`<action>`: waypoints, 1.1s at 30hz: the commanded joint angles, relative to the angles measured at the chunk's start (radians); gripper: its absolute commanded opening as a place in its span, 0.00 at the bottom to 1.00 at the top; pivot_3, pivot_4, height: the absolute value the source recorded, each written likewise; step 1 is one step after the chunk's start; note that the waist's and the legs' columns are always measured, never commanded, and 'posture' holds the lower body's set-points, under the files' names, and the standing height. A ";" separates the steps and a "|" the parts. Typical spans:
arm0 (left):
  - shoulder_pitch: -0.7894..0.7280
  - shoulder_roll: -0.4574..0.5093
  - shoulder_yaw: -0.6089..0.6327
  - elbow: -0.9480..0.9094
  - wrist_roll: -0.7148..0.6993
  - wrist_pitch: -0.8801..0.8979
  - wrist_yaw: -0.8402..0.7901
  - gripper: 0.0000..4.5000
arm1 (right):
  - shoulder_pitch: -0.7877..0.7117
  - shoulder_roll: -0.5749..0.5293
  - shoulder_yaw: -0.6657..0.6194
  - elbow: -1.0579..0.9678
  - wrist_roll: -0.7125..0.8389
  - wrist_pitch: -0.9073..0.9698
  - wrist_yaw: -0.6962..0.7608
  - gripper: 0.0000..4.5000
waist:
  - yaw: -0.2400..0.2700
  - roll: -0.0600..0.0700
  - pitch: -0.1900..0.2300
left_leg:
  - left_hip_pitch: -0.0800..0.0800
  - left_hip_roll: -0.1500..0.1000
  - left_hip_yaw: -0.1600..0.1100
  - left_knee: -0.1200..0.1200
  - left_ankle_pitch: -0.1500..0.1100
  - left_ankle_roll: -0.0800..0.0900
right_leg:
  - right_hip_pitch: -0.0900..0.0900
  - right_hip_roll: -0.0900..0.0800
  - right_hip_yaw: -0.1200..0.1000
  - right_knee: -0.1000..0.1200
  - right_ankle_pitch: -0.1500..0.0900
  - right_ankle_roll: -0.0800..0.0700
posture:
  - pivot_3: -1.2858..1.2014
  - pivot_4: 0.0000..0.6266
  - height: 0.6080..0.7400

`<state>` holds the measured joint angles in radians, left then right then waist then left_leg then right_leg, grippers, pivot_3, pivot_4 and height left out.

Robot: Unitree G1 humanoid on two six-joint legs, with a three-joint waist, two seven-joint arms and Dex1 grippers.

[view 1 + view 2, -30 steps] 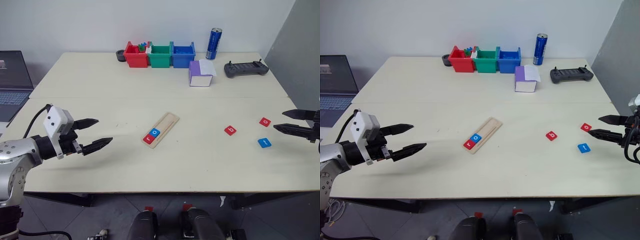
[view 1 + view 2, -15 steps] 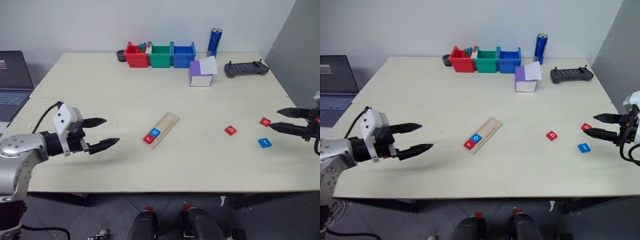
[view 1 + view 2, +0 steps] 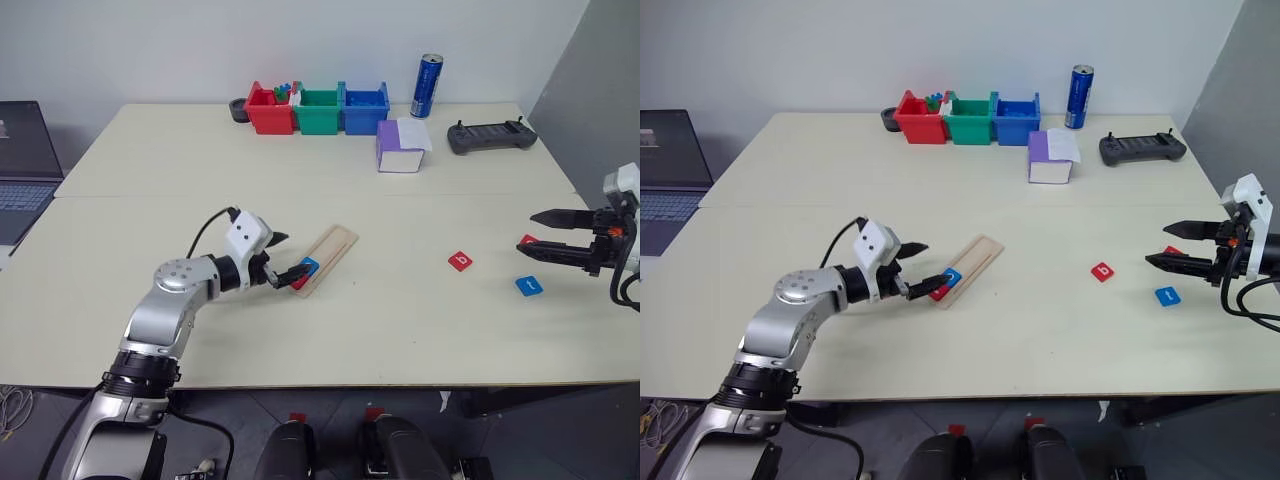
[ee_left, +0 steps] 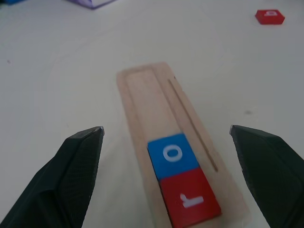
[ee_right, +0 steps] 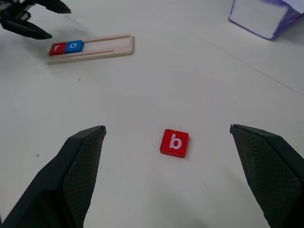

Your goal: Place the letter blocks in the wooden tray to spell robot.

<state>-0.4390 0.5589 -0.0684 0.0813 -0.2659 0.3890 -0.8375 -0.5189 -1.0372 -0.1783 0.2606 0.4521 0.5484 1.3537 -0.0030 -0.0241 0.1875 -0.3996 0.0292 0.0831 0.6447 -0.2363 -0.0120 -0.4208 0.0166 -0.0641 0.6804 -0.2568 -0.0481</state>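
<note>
Overhead, the wooden tray (image 3: pixel 324 259) lies slanted at the table's centre, its near end pointing to 7 o'clock, with a red "r" block (image 3: pixel 938 293) and a blue "o" block (image 3: pixel 309 266) seated in that end. The left gripper (image 3: pixel 284 257) sits at the tray's near end, fingers apart. A red "b" block (image 3: pixel 460 261) lies at 3 o'clock of the tray; a blue "t" block (image 3: pixel 529 286) lies farther that way, and a second red block (image 3: pixel 527 240) sits partly behind the right gripper (image 3: pixel 540 234), whose fingers also stand apart.

Next, the left wrist view shows both fingers wide, flanking the tray.

Finally, the right wrist view shows spread fingers with "b" between them, untouched.
</note>
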 commanded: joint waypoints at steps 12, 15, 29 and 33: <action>0.035 -0.078 -0.062 -0.142 0.050 0.188 0.140 1.00 | 0.095 0.097 0.017 -0.327 0.118 0.151 -0.073 0.99 | 0.002 0.000 0.000 | 0.000 0.000 0.000 0.001 0.000 0.000 | 0.001 0.000 0.001 -0.001 0.001 0.001 | 0.52 0.24 1.00; 0.043 -0.100 -0.072 -0.133 0.075 0.197 0.184 1.00 | 0.100 0.116 0.022 -0.353 0.128 0.165 -0.089 0.99 | 0.002 0.000 0.000 | 0.000 0.000 0.000 0.001 0.000 0.000 | 0.001 0.000 0.001 0.000 0.001 0.001 | 0.52 0.24 1.00; 0.098 -0.174 -0.028 -0.186 0.092 0.219 0.324 1.00 | 0.104 0.141 0.035 -0.375 0.138 0.179 -0.130 0.99 | 0.001 0.000 0.000 | 0.000 0.000 0.000 0.001 0.000 0.000 | 0.001 0.000 0.001 0.000 0.001 0.002 | 0.52 0.24 1.00; 0.095 -0.153 -0.022 -0.191 0.095 0.226 0.321 1.00 | 0.106 0.149 0.043 -0.372 0.134 0.174 -0.138 0.99 | 0.001 0.000 0.000 | 0.000 0.000 0.000 0.001 0.000 0.000 | 0.001 0.000 0.001 0.000 0.001 0.002 | 0.52 0.24 1.00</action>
<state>-0.3420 0.3988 -0.1095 -0.0750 -0.1717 0.6120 -0.5163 -0.4099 -0.8879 -0.1330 -0.0921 0.5722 0.7313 1.2178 -0.0017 -0.0245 0.1872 -0.3996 0.0287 0.0830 0.6458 -0.2364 -0.0115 -0.4199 0.0164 -0.0632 0.6801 -0.2560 -0.0466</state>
